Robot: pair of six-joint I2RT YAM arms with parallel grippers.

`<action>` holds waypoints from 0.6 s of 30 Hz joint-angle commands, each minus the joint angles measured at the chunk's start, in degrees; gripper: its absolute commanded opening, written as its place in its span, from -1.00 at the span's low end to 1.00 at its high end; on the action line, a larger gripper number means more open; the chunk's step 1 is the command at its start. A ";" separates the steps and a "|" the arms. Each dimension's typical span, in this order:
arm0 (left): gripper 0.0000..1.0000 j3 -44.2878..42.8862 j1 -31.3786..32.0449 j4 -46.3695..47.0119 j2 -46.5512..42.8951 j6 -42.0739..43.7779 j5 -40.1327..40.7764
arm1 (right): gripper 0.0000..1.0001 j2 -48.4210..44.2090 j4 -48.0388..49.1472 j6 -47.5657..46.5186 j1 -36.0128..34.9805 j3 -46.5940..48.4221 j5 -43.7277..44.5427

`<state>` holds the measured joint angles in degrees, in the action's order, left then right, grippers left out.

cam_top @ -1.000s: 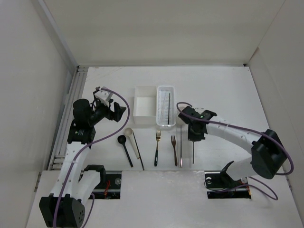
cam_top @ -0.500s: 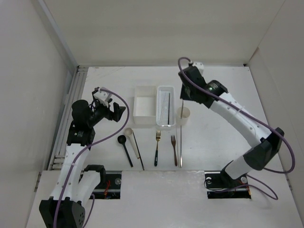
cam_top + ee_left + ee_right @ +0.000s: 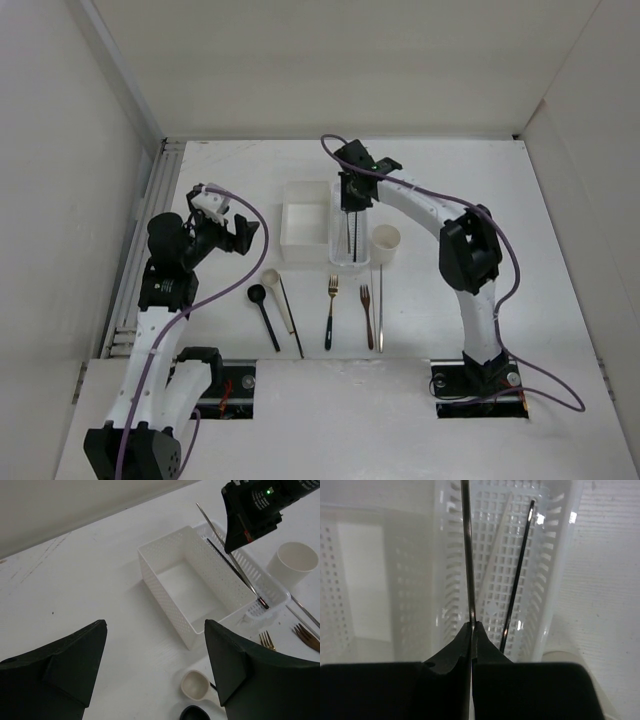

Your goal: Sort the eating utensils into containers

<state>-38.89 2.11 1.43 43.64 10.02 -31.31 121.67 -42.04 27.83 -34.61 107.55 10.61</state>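
Right tool (image 3: 471,629) now over basket (image 3: 363,235), tight on metal chopstick (image 3: 468,555); left tool (image 3: 155,632) agape.

Two slim robot arms, left arm (image 3: 150,345) and right arm (image 3: 418,202), with white link shells and black joint housings. A purple cable (image 3: 263,235) runs along each. Matte black wedge-shaped fingers (image 3: 57,665) — a small green light (image 3: 270,491) glows on one wrist.

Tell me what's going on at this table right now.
The right gripper has a thin metal chopstick pinched over the narrow perforated basket, where a black chopstick sits. The left gripper hangs open and empty off to the side. The black spoon, beige spoon, gold fork, brown fork, a second black chopstick and a second metal chopstick lie unsorted on the table. The square box and round cup are empty.
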 commanded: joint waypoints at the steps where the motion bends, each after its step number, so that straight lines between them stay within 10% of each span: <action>1: 0.54 0.49 -0.44 1.64 -1.01 0.09 0.46 | -1.00 -3.37 3.10 0.20 1.47 -0.84 -2.78; 13: 0.56 1.01 -0.97 3.40 0.57 -0.44 0.46 | -1.00 1.12 2.23 0.20 2.62 -1.02 -8.41; 18: 0.56 1.01 -0.97 3.40 0.57 -0.44 0.46 | -0.52 0.42 0.82 0.20 2.62 -1.55 -8.41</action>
<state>-38.20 1.37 1.93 44.53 9.98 -30.74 123.26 -41.67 28.10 -31.92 105.47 3.16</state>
